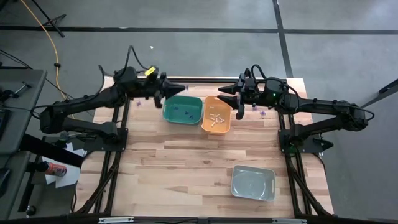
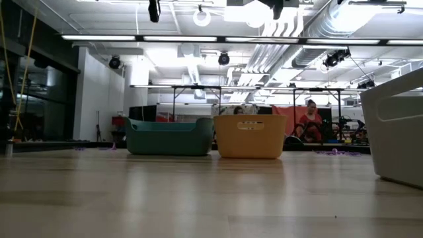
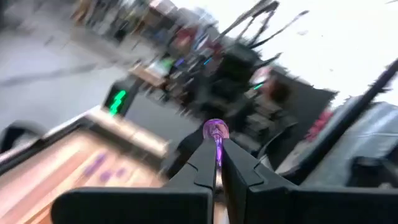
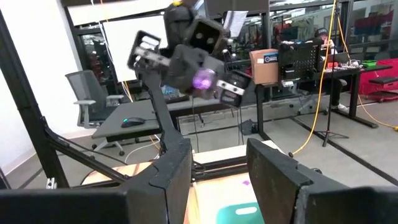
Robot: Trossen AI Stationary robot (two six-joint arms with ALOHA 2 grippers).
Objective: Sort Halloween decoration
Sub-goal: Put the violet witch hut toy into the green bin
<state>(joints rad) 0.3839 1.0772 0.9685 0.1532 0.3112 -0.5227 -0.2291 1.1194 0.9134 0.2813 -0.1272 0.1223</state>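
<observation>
So both arms are stretched out level over the far end of the counter (image 1: pixel 186 162), pointing at each other across the bins. The left tool (image 1: pixel 181 88) sits high above the far rim of the green bin (image 1: pixel 183 111), and its fingers are pinched together on a tiny purple trinket (image 3: pixel 216 132); in the left wrist view you can see the little purple bead poking out right at the tips. The same trinket shows up from the other side in the right wrist view, as a purple blob held up in the air at the end of the left arm. The right tool (image 1: pixel 225 91) is hanging over the far edge of the orange bin (image 1: pixel 217 114), with its two fingers (image 4: pixel 163 171) spread apart and nothing between them. The green bin has a few dark little pieces (image 1: pixel 185 112) in the bottom, and the orange one has a bunch of whitish pieces (image 1: pixel 216 118). A few more purple bits (image 1: pixel 260 114) are lying loose on the counter beside the right arm, near the far right edge, and some on the far left side by the left arm too. The grey bin (image 1: pixel 253 183) is off on its own toward the near right corner, well apart from the other two, which sit side by side.
</observation>
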